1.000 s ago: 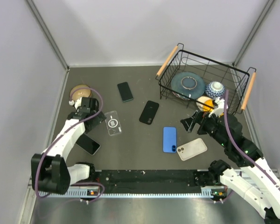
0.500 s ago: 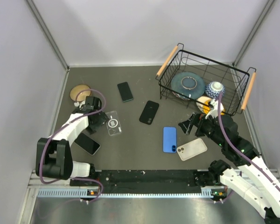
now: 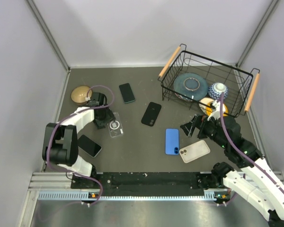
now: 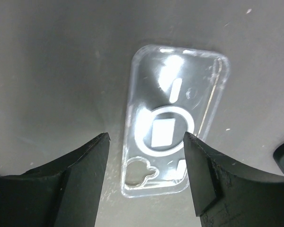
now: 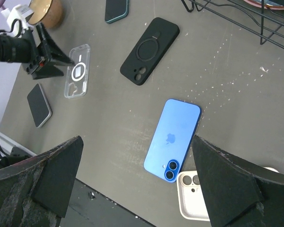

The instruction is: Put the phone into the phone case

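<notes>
Your left gripper (image 4: 146,136), half-open and empty, straddles the clear plastic phone case (image 4: 175,113) at its near end; close off-centre and the flat case skids away.

The clear rectangular plastic phone case (image 4: 173,130) gleams glossy on the matt, finely speckled dark grey bench (image 4: 52,61); the black rectangular case (image 5: 150,50) looks matt, perhaps silicone.

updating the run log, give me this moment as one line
left gripper: open at clear plastic phone case lying flat | right gripper: open, apart from blue phone lying face down | case empty
</notes>
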